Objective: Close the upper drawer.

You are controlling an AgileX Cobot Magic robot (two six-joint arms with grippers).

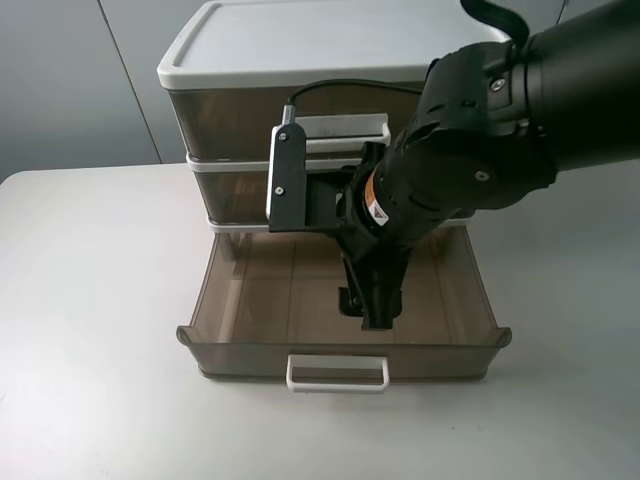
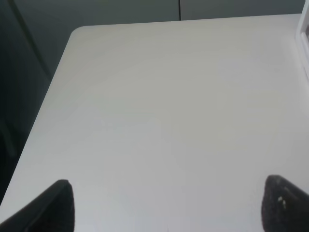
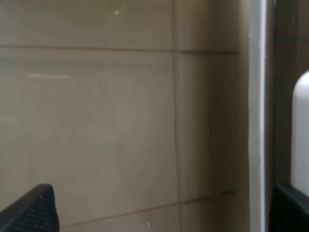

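Note:
The three-tier drawer unit (image 1: 300, 45) stands at the back of the table. The upper drawer (image 1: 230, 192), the smoky middle tier, sits pushed in; my right arm hides its handle. Below it, the lowest visible drawer (image 1: 270, 300) is pulled far out, with its white loop handle (image 1: 337, 373) at the front. My right gripper (image 1: 375, 308) points down inside that open drawer, jaws wide apart and empty. The right wrist view shows it (image 3: 164, 212) over the brownish drawer floor (image 3: 106, 121). My left gripper (image 2: 166, 208) is open and empty over bare table, outside the exterior view.
The top-tier drawer (image 1: 215, 120) is shut, and its white handle (image 1: 345, 126) shows above my arm. The white table (image 1: 90, 330) spreads around the unit; its rounded far corner (image 2: 79, 31) shows in the left wrist view. A white strip (image 3: 256, 96) runs beside the drawer floor.

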